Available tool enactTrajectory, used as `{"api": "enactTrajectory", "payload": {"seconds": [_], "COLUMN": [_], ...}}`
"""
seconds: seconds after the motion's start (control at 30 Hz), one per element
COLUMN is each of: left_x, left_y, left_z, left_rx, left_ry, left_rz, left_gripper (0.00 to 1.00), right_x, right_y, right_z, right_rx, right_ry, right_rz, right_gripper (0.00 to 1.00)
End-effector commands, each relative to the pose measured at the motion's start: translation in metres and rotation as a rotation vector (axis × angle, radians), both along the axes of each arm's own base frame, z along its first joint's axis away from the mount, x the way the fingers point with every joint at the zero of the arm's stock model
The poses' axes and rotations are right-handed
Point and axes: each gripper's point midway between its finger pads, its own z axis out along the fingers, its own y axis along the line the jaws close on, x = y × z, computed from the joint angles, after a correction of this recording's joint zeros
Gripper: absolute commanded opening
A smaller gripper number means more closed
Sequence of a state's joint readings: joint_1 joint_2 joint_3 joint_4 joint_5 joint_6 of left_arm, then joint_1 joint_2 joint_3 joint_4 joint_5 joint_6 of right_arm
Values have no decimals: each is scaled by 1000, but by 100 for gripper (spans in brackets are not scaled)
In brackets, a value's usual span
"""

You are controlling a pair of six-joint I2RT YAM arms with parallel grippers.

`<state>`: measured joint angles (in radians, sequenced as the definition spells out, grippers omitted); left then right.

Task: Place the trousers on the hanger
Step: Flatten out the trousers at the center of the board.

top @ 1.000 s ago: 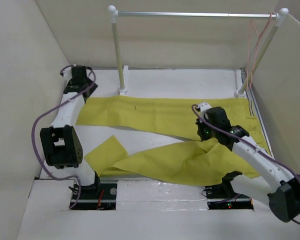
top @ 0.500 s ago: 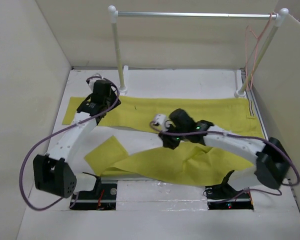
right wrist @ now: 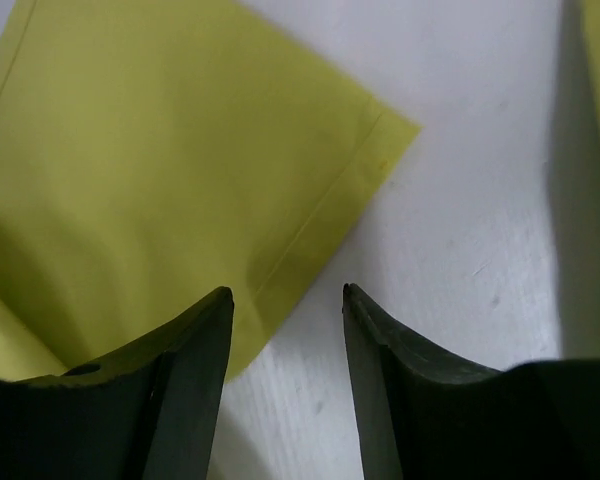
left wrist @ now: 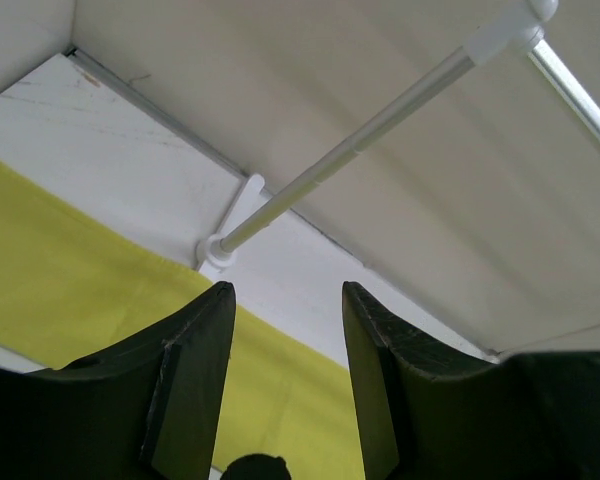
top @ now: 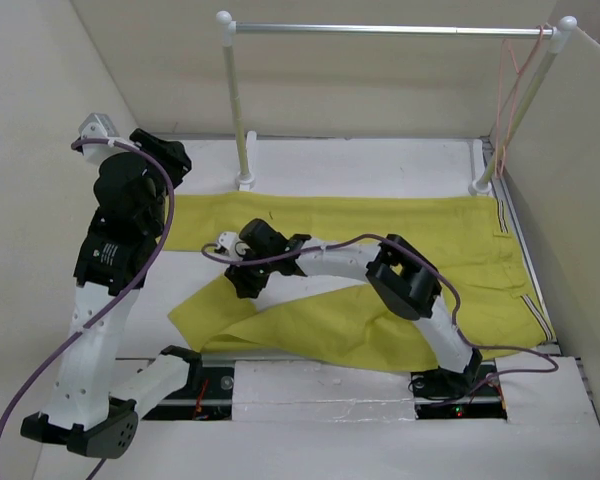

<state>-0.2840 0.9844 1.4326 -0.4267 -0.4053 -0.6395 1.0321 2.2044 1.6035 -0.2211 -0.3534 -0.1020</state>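
The yellow trousers lie flat on the white table, one leg along the back and the other folded across the front. Their striped waistband is at the right. In the top view my right gripper reaches far left, to the front leg's cuff. In the right wrist view it stands open over bare table, with the cuff just left of its fingers. My left gripper is raised at the back left. It is open and empty, above the back leg. The pink hanger hangs from the rail's right end.
A white-posted stand with a silver rail spans the back of the table. Its left foot sits just beyond the back leg. Cardboard walls close in the left, back and right sides.
My right gripper has swept left from the middle of the trousers to the front leg's cuff and has opened. My left arm has lifted away from the back leg, up and to the left.
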Motion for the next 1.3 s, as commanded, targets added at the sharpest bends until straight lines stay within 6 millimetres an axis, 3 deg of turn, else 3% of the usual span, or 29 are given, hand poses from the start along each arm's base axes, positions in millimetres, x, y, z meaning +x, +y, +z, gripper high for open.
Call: {"api": "enactTrajectory", "payload": {"seconds": [0.0, 0.03, 0.1, 0.17, 0.2, 0.23, 0.27, 0.37, 0.47, 0.5, 0.53, 0.57, 0.63, 0.67, 0.73, 0.8, 0.83, 0.87, 0.93, 0.97, 1.0, 1.03, 1.07, 1.1, 1.17, 1.2, 1.23, 1.27], "left_x": [-1, -3, -3, -4, -4, -4, -4, -6, -10, -12, -10, -14, -13, -14, -13, -13, -15, -16, -17, -20, -18, -22, -23, -23, -23, -21, -16, -14], "left_y": [-4, -3, -3, -3, -4, -4, -2, 2, 7, 8, 9, 11, 12, 15, 17, 21, 25, 32, 40, 46, 48, 52, 55, 56, 57, 55, 55, 51], "left_z": [-20, -20, -25, -24, -23, -24, -24, -16, 2, 15, 13, 31, 38, 38, 40, 34, 33, 30, 11, 3, -16, -23, -34, -54, -73, -98, -115, -132], "left_rx": [19, 21, 25, 23, 25, 33, 38, 50, 47, 39, 42, 33, 33, 35, 36, 41, 46, 52, 78, 95, 116, 127, 135, 153, 162, 189, 207, 215], "left_ry": [61, 61, 73, 73, 69, 73, 75, 68, 29, 1, 8, -30, -36, -33, -30, -14, -9, -4, 43, 66, 107, 118, 144, 188, 225, 280, 328, 379], "left_rz": [-25, -25, -27, -30, -33, -34, -27, -11, 9, 14, 20, 27, 34, 49, 63, 89, 104, 148, 189, 221, 235, 250, 272, 278, 276, 263, 258, 239], "left_gripper": [43, 43, 43, 43, 43, 43, 43, 43, 43, 43, 43, 43, 43, 43, 43, 43, 43, 43, 44, 48, 54, 57, 58, 59, 59, 61, 62, 62], "right_x": [-12, -21, -34, -45, -54, -53, -50, -33, -14, -6, -1, 7, 15, 16, 18, 16, 17, 16, 26, 33, 36, 43, 54, 60, 64, 71, 67, 65], "right_y": [30, 34, 48, 59, 70, 76, 82, 109, 140, 145, 157, 160, 170, 175, 181, 182, 182, 178, 169, 158, 147, 137, 119, 102, 74, 47, 24, 6], "right_z": [-2, -12, -9, -19, -11, -9, -10, 36, 111, 127, 167, 180, 175, 198, 180, 156, 152, 136, 136, 170, 158, 163, 197, 180, 186, 224, 190, 191], "right_rx": [44, 33, 61, 76, 112, 134, 148, 269, 487, 531, 623, 658, 676, 719, 717, 688, 687, 653, 638, 674, 636, 618, 636, 576, 542, 570, 489, 473], "right_ry": [63, 80, 102, 135, 163, 167, 158, 88, -5, -1, -42, -50, -12, -22, 23, 82, 82, 98, 64, 21, 4, -16, -63, -92, -125, -199, -168, -171], "right_rz": [30, 54, 105, 138, 164, 167, 166, 146, 157, 145, 153, 146, 134, 144, 122, 99, 94, 82, 63, 56, 48, 25, 7, -14, -43, -75, -102, -117], "right_gripper": [54, 53, 47, 35, 30, 9, 0, 0, 0, 0, 0, 0, 0, 0, 0, 17, 40, 51, 66, 69, 70, 70, 70, 67, 55, 37, 23, 10]}}
